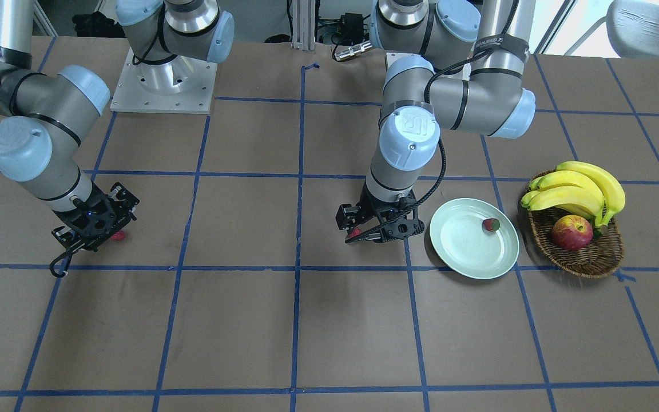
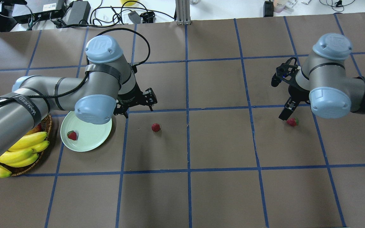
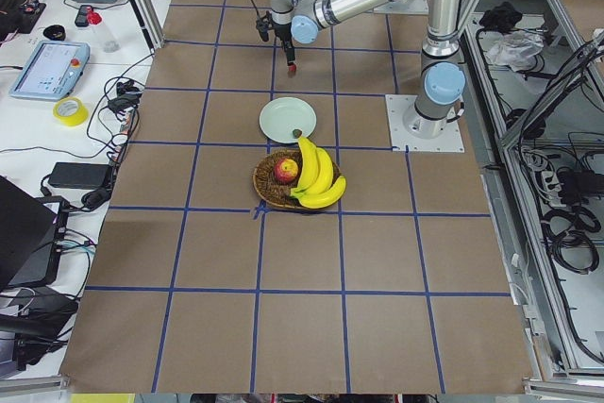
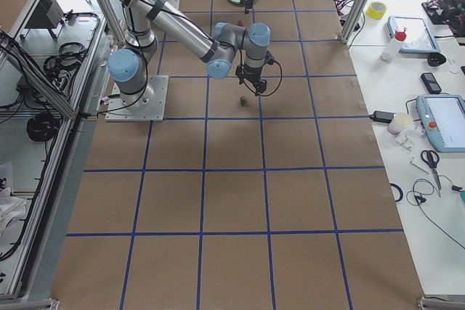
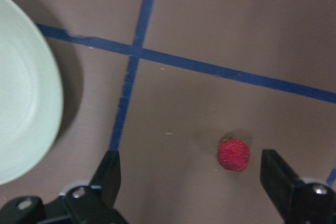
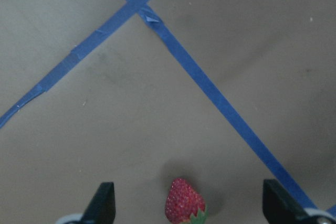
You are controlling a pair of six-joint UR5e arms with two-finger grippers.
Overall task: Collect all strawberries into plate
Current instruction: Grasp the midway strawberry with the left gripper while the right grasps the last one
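The pale green plate (image 1: 461, 249) (image 2: 90, 141) holds one strawberry (image 1: 491, 225) (image 2: 72, 135). A second strawberry (image 2: 156, 127) (image 5: 233, 154) lies on the table beside the plate. My left gripper (image 2: 136, 103) (image 5: 191, 179) hovers over it, open and empty, with the berry between its fingers, nearer one of them. A third strawberry (image 2: 292, 121) (image 6: 184, 201) lies far from the plate. My right gripper (image 2: 288, 110) (image 6: 189, 205) is open and empty above it, the berry midway between its fingers.
A brown wicker basket (image 1: 587, 260) (image 2: 48, 126) with bananas (image 1: 575, 191) and a red-yellow apple (image 1: 571, 233) stands just beyond the plate. Blue tape lines grid the brown table. The left arm's elbow overhangs part of the plate in the overhead view.
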